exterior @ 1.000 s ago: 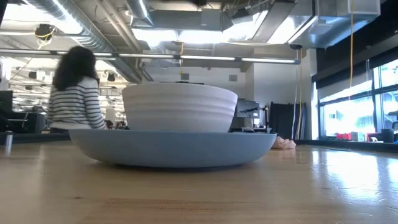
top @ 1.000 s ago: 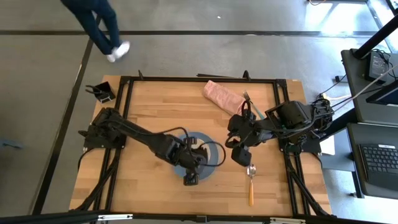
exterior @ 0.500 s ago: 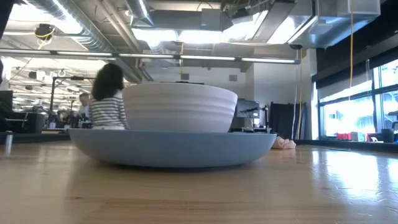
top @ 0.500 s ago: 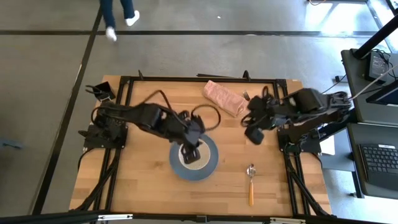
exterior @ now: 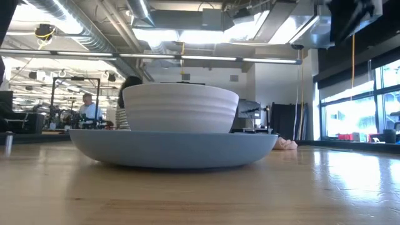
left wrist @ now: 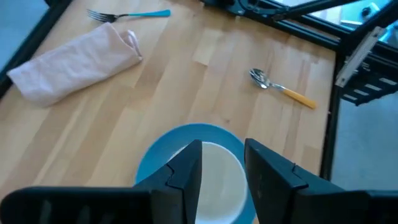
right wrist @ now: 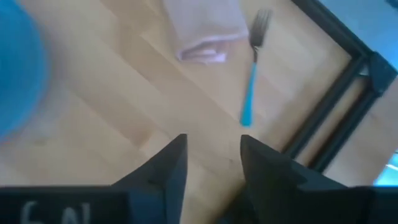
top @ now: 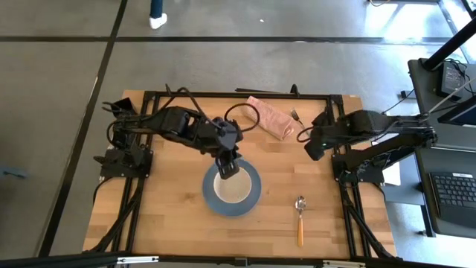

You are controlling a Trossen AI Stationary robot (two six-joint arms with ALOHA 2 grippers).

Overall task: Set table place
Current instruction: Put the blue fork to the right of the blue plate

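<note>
Left pincer [left wrist: 222, 163] parted above white bowl [left wrist: 219, 186] on blue plate [left wrist: 180, 140]; spoon [left wrist: 281, 88], fork [left wrist: 127, 14], pink napkin [left wrist: 74, 62] beyond.

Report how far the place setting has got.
Done: the white bowl sits on the blue plate, and the orange-handled spoon lies to the plate's right. In hand: nothing; the left gripper hovers open over the bowl, and the right gripper is open near the teal-handled fork. Left: fork and pink napkin, at the table's far edge.

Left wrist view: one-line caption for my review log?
Open left gripper above the white bowl on the round grey-blue plate; orange-handled metal spoon, teal-handled fork and folded pink napkin lie beyond.
</note>
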